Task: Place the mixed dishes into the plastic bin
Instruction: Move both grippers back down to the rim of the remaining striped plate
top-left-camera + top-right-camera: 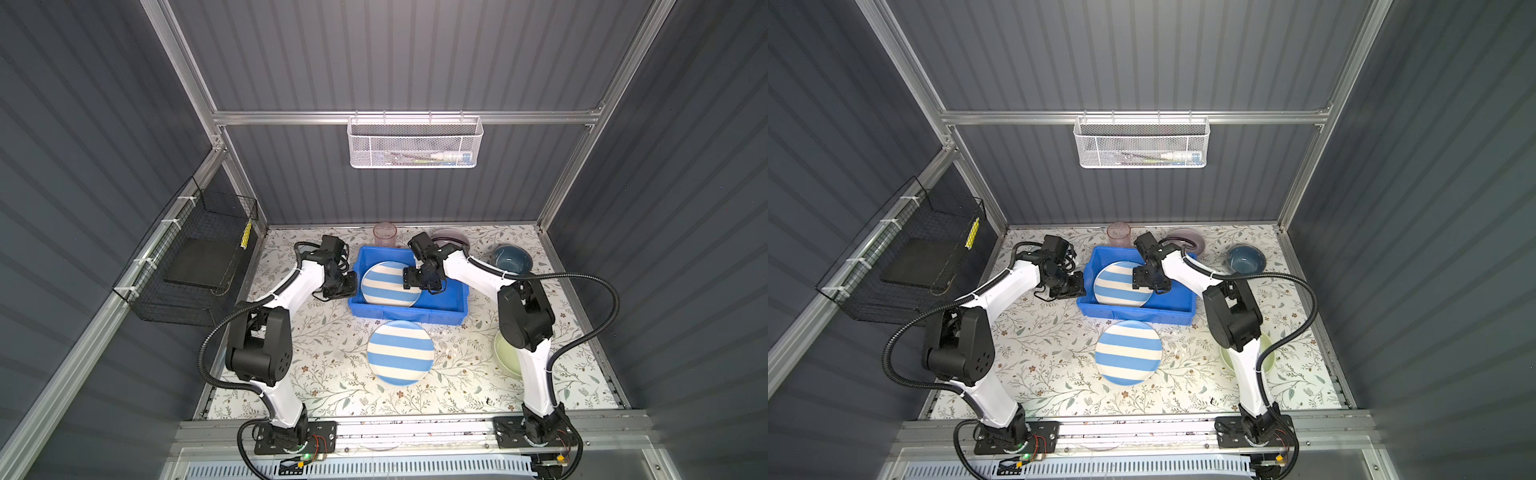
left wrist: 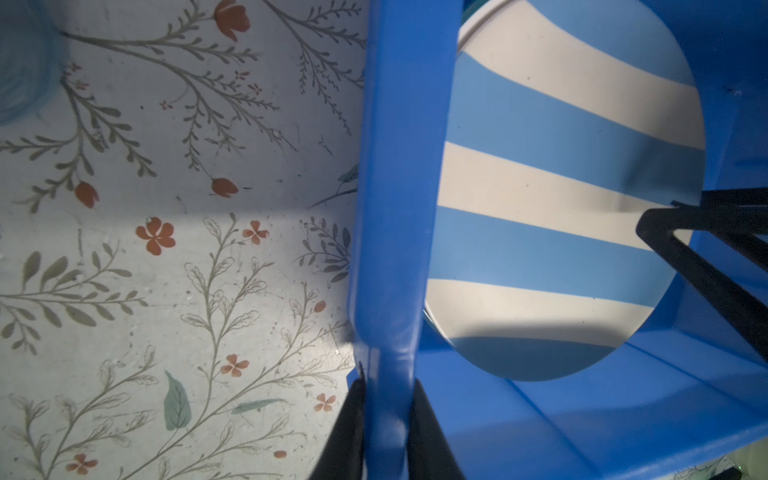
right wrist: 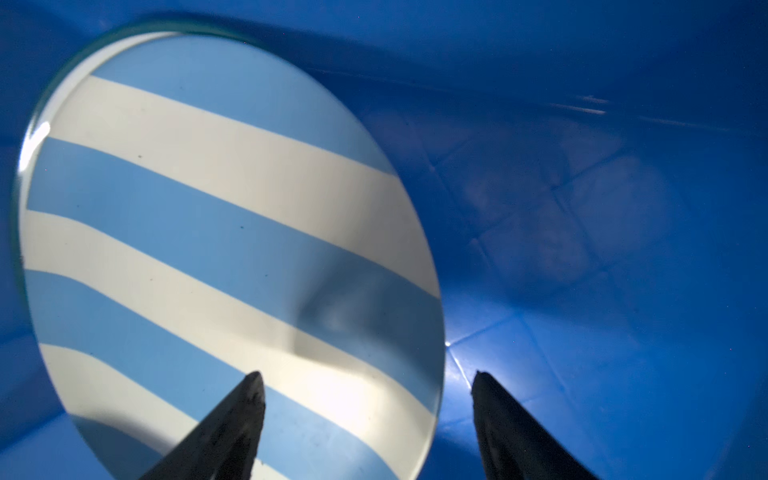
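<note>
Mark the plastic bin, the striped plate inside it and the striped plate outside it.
plastic bin (image 1: 436,314): a top view, on its front wall.
striped plate inside it (image 1: 384,286): a top view, centre of its face.
striped plate outside it (image 1: 400,352): a top view, centre of its face.

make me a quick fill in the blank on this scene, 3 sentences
The left gripper is shut on the rim of the blue ____.
The right gripper hovers, jaws ____, over the striped plate inside it.
A second striped plate lies outside it, on the ____.
Missing: bin; open; table.
</note>
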Robot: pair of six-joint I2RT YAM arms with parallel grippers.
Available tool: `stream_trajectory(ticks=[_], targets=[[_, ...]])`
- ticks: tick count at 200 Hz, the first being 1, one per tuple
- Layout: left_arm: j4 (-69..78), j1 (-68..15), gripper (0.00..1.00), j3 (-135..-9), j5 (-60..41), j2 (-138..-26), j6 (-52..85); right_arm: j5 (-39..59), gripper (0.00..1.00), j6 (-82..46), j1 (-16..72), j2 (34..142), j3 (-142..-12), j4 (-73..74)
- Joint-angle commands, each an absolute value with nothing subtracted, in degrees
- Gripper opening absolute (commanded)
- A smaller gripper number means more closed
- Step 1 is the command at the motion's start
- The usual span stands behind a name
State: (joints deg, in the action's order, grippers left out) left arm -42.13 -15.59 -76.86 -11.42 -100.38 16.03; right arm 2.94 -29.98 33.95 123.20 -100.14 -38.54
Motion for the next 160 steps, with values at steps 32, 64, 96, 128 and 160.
stream_trajectory(ticks=[32,64,96,128,160], targets=[[-42.89,-15.91,0.19,-77.01,-14.25,-99.27,16.0,9.71,0.79,-32.17,34.61,124.52,-100.93,-34.89],[-42.72,-15.86,0.19,-76.49,-14.27,-99.01,16.04,10.47,0.8,-32.82,34.58,125.1,-101.02,-34.22],[-42.71,-15.9,0.19,-76.19,-14.38,-98.81,16.0,9.31,0.8,-32.66,34.65,125.04,-100.98,-34.66],[-43.41,-15.86,0.22,-76.32,-13.16,-97.78,16.0,4.67,0.81,-30.85,34.58,122.48,-100.67,-37.46],[-44.71,-15.82,0.33,-77.07,-12.26,-96.04,16.17,2.16,0.82,-28.96,34.46,118.22,-99.38,-39.45]])
